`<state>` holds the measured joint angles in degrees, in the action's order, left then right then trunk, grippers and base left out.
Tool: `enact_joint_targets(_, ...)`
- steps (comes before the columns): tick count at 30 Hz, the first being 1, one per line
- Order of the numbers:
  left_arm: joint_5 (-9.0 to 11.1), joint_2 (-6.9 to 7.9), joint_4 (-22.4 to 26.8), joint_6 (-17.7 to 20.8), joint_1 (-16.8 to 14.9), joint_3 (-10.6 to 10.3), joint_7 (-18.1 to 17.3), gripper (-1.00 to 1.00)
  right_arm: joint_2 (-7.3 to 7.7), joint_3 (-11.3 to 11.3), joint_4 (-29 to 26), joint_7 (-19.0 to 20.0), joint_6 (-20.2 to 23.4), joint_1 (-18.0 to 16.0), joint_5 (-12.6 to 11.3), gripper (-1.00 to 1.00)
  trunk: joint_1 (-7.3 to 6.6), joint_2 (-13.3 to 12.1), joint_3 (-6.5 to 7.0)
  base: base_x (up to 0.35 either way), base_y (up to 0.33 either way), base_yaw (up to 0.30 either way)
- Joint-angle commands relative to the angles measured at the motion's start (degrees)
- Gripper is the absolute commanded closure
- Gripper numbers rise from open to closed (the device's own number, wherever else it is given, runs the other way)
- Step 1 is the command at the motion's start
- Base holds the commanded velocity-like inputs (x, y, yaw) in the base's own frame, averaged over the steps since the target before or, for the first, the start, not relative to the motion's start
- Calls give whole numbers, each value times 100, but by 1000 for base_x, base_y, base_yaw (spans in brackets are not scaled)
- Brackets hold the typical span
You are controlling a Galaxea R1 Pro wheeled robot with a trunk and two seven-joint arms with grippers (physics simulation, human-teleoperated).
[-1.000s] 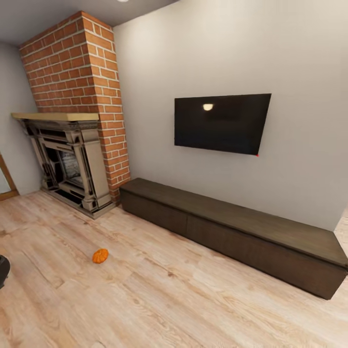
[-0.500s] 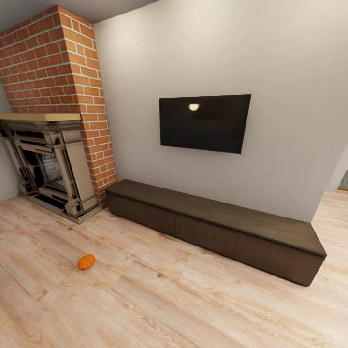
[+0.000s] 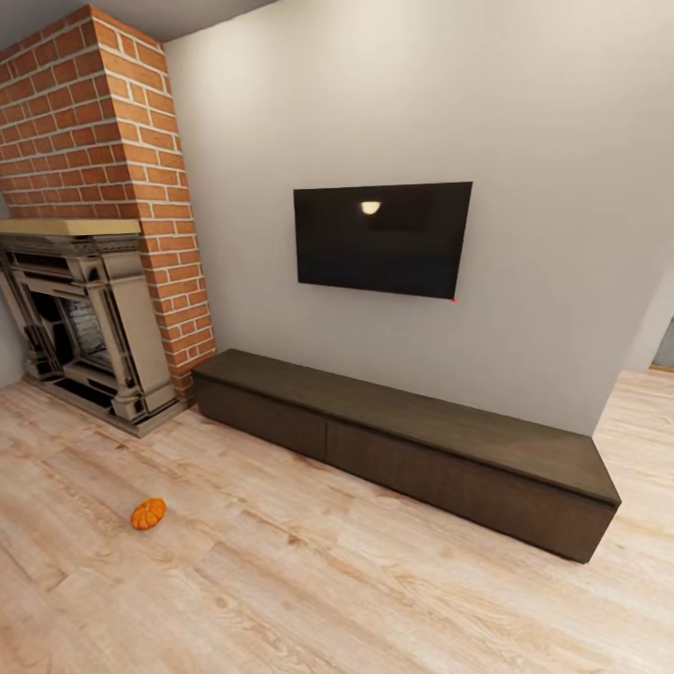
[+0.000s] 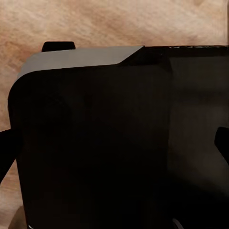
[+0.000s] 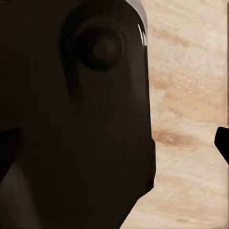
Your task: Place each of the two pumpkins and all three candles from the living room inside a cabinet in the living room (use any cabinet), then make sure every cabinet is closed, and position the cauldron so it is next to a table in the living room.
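Note:
One small orange pumpkin [image 3: 147, 513] lies on the wood floor at the lower left of the head view, well in front of the fireplace. The long, low dark brown cabinet [image 3: 402, 449] runs along the white wall under the television, with all its flat fronts shut. In the left wrist view my left gripper [image 4: 114, 148] is open, its dark fingertips [image 4: 5, 152] at the picture's two sides, with a dark part of my own body behind it. My right gripper [image 5: 114, 143] is likewise open over the floor, one fingertip [image 5: 223, 142] showing. The candles and the cauldron are out of view.
A brick chimney with a stone fireplace [image 3: 84, 328] stands at the left, beside the cabinet's end. A black television [image 3: 382, 239] hangs on the wall. Past the cabinet's right end an opening [image 3: 651, 374] leads on. Open wood floor [image 3: 328, 580] lies between me and the cabinet.
The whole head picture has shifted left as the camera turned right. The dark object at the left edge has left the frame. Pumpkin and cabinet have not moved themselves.

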<state>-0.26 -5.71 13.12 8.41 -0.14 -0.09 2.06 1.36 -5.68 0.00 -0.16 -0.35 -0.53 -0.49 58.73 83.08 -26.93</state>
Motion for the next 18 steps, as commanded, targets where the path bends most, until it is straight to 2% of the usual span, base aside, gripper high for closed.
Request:
enact_joint_targets(1, -3, 9, 58, 5, -2, 0, 4, -100, 1, -2, -3, -21, -3, 0, 1, -100, 0, 0, 0, 18, -22, 0)
enact_joint_targets(3, -10, 15, 182, 26, -3, 6, 9, -100, 4, -7, -9, -71, -30, 0, 0, -100, 0, 0, 0, 10, -13, 0)
enact_joint_targets(6, -16, 17, 493, 78, -4, 15, 49, -100, -1, 7, -63, -211, -410, 0, 8, -100, 0, 0, 0, 3, -4, 0)
enact_joint_targets(10, -11, 17, 842, 98, -3, 17, 391, -100, 1, 18, -84, -272, -1211, 3, 9, -100, 0, 0, 0, 1, -1, 0)
enact_joint_targets(16, -11, 22, 1229, 186, -13, 18, 856, -100, -30, -27, -86, -290, -1783, 8, -10, -100, 0, 0, 0, 0, 0, 0)
enact_joint_targets(18, -14, 29, 1403, 231, -55, 16, 913, -100, -70, -106, -87, -291, -2196, 9, -13, -100, 0, 0, 0, 0, 0, 0)
